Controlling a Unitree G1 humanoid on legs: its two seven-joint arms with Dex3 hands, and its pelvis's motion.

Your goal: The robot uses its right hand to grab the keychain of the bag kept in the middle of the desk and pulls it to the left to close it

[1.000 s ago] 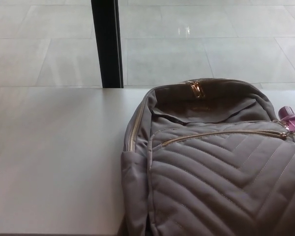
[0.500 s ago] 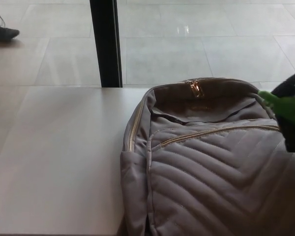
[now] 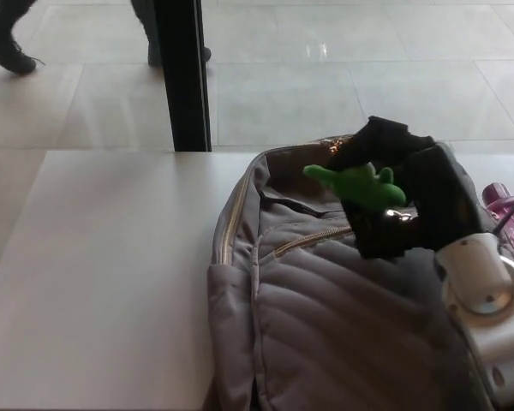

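The grey quilted bag (image 3: 325,325) is laid flat on the pale tabletop (image 3: 103,282), towards the right of the view, with its top end pointing away from the robot. Its main opening (image 3: 287,167) is seen zipped shut at that top end. The gold front-pocket zipper (image 3: 308,240) is seen running up to the right until it is hidden under the robot's arm.

The right hand (image 3: 394,193) is held over the upper part of the bag, having been brought in from the right on its silver wrist (image 3: 484,291). A lumpy green piece (image 3: 357,181) is seen at the front of the hand. It is the keychain, not a part of the hand, and the hand is clasped on it. The left hand is not in view.

The step in hand is judged to be the carrying of the held keychain to the left across the bag. The closing pull is judged not yet to be done. For the next move, the held keychain is to be carried on towards the bag's left side. The bag may be dragged across the tabletop, as nothing is seen bracing it.

A pink object (image 3: 501,199) is lying just beside the bag's right edge.
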